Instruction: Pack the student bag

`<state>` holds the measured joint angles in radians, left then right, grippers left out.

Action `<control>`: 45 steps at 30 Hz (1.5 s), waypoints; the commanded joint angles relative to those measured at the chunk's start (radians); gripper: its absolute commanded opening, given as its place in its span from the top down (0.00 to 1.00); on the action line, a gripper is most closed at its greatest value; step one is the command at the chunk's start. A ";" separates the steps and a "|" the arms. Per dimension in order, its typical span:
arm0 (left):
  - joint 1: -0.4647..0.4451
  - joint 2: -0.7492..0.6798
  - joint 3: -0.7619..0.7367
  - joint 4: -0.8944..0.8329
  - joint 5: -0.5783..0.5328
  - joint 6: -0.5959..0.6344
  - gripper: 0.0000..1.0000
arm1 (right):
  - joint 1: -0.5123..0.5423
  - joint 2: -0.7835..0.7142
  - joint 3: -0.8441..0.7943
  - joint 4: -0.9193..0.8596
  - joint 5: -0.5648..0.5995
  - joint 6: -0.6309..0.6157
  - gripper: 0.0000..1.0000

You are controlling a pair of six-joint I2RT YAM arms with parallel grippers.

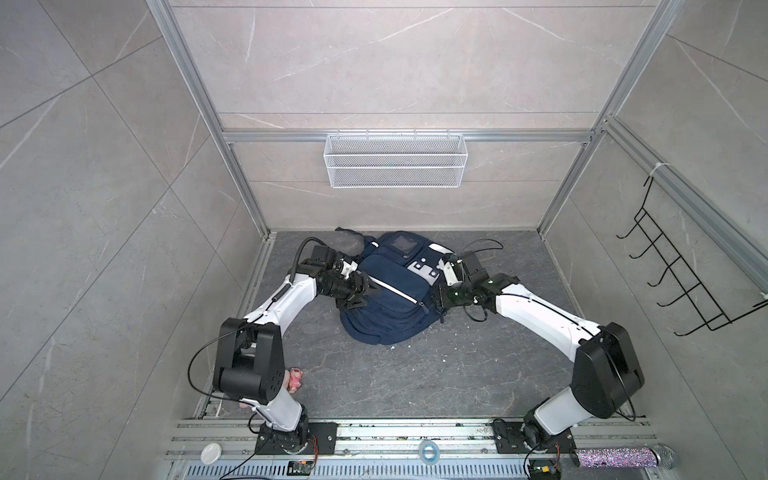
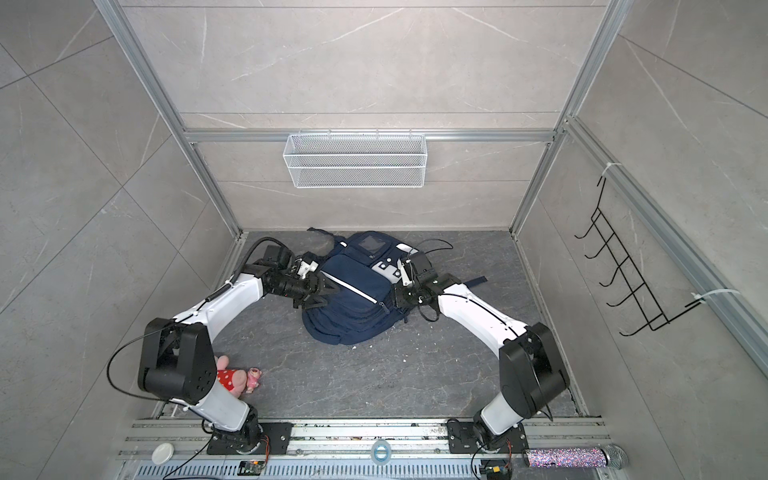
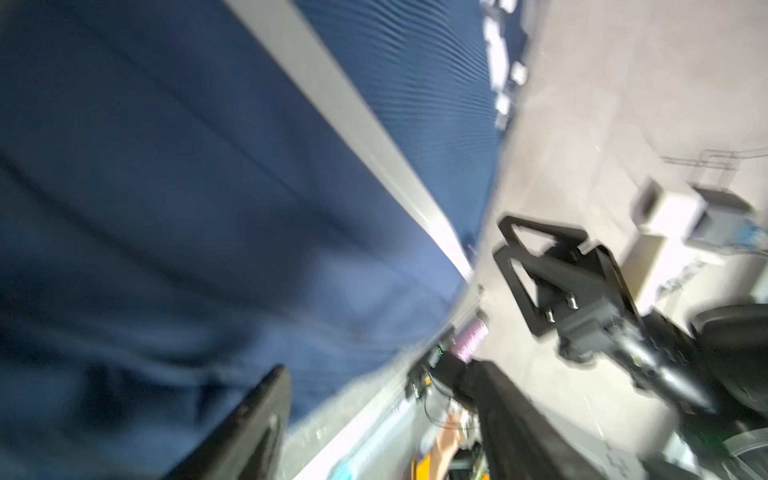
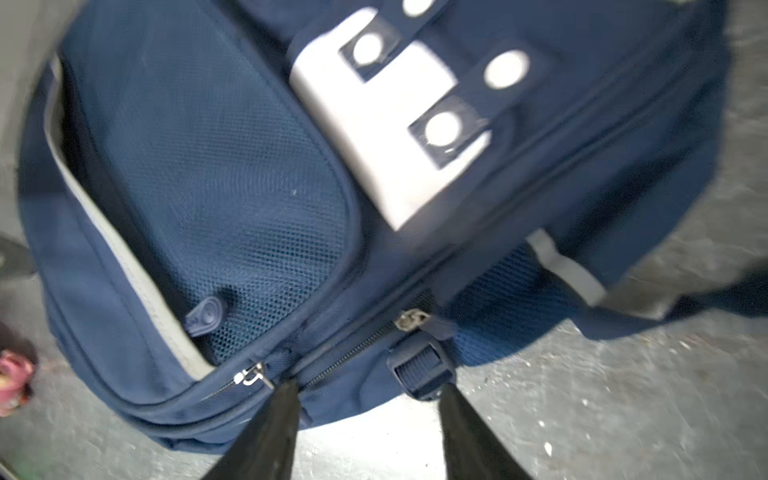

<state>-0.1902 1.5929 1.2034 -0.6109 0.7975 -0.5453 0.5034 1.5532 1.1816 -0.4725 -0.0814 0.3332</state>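
The student bag [image 1: 386,291] [image 2: 353,286] is a navy backpack lying flat on the dark floor, its white patch pocket [image 4: 390,124] facing up. My left gripper [image 1: 360,296] [image 2: 324,296] is at the bag's left flank with its jaws apart and empty. In the blurred left wrist view the bag's blue fabric [image 3: 208,208] runs beside one finger of the left gripper [image 3: 380,374]. My right gripper [image 1: 437,303] [image 4: 369,386] is open at the bag's right edge. Its tips straddle the hem between a zip pull [image 4: 253,376] and a strap buckle [image 4: 422,368], gripping nothing.
A pink plush toy [image 2: 239,379] lies on the floor by the left arm's base. On the back wall hangs a white wire basket [image 1: 395,160], and a black hook rack [image 1: 681,270] is on the right wall. A white lid [image 1: 211,453], a tape roll [image 1: 429,451] and a glittery cylinder [image 1: 611,457] sit on the front rail.
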 commanded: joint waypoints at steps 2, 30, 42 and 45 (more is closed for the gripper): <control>0.125 -0.017 0.093 -0.088 -0.024 0.056 0.25 | -0.081 -0.025 -0.026 -0.069 0.054 0.116 0.40; -0.146 -0.058 -0.324 0.409 -0.066 -0.022 0.19 | -0.445 -0.004 -0.061 0.046 -0.067 0.119 0.00; 0.001 -0.525 -0.361 0.088 -0.748 0.216 0.00 | -0.556 -0.201 -0.299 0.237 0.146 0.121 0.00; 0.036 -0.469 -0.379 0.158 -0.901 0.156 0.00 | -0.569 -0.233 -0.415 0.416 0.167 0.113 0.00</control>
<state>-0.1768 1.0592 0.8505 -0.4637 0.1135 -0.3767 -0.0605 1.3457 0.8532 -0.2058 0.0353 0.4370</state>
